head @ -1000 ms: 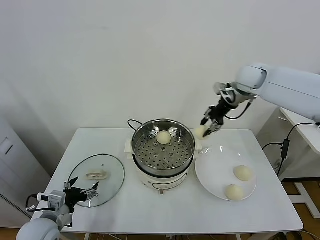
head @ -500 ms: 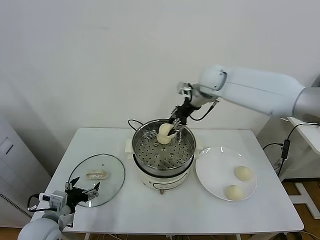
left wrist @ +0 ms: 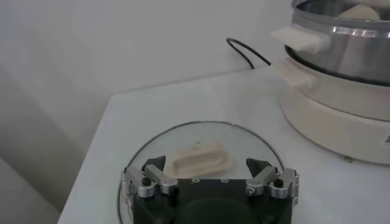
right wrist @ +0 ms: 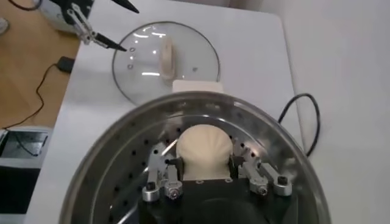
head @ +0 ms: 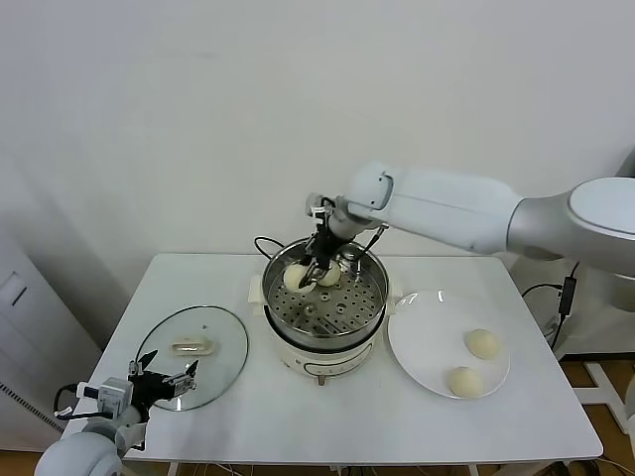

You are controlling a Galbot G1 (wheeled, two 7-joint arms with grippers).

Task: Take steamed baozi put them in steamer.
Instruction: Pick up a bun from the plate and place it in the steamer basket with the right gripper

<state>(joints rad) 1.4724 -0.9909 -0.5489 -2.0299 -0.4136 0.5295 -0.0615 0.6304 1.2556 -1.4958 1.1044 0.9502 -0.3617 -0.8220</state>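
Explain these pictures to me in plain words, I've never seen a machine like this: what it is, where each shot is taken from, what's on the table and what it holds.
This is a two-armed robot with a pincer-like gripper on each arm. The wide picture comes from a camera on its head, looking down at a white table. The other two come from cameras on its wrists.

On the table stands a steel steamer on a white base. Beside it are a white plate carrying two buns, and a glass lid lying flat.

The right gripper reaches into the steamer, shut on a baozi, which the right wrist view shows between its fingers. Another bun already sits inside.

The left gripper is open and holds nothing, parked low by the lid at the table's near left edge.
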